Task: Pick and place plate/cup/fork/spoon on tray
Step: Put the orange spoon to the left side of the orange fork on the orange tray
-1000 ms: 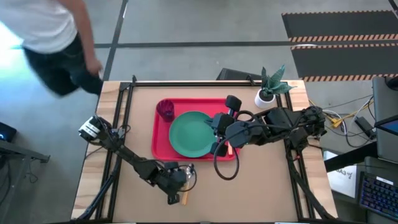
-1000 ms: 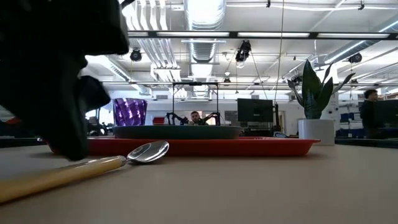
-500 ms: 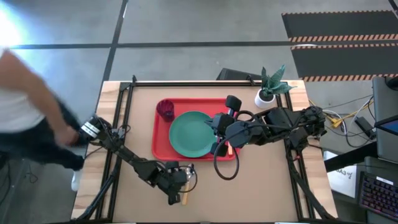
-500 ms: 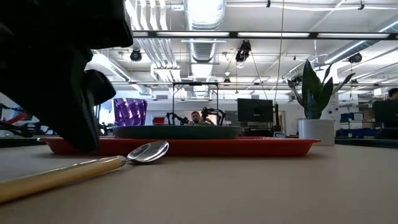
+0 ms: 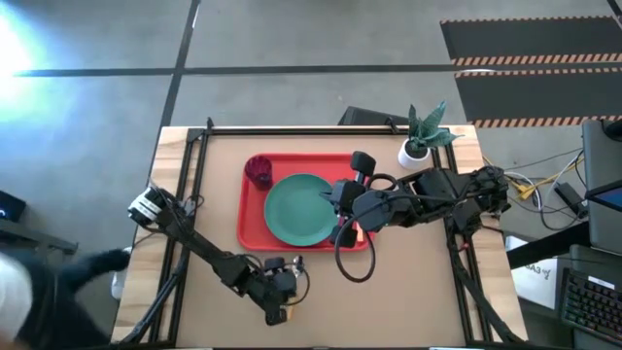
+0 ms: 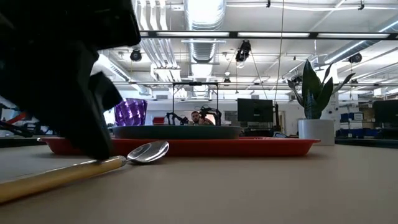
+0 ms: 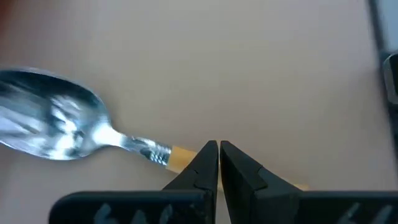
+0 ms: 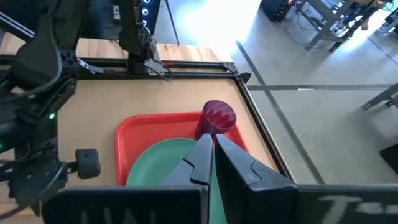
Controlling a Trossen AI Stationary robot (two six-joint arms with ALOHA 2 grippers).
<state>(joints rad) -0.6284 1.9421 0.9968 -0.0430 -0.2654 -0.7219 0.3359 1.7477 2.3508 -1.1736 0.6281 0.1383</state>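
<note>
The spoon (image 7: pixel 56 130) lay on the bare tabletop (image 5: pixel 408 301) just in front of the near edge of the tray (image 5: pixel 251 209), not yet on it, its bowl toward the tray and its pale handle running away toward the near left. The left hand (image 7: pixel 218 152) was down at that handle with its fingers pressed together, tips touching the handle's top rather than straddling it, so the spoon did not look gripped. On the tray the plate (image 5: pixel 296 209) sat in the middle and the cup (image 5: pixel 259 171) stood at the far left corner, so those two looked done. The fork could not be made out. The right hand (image 8: pixel 210 146), fingers closed and empty, hung over the plate's right side.
</note>
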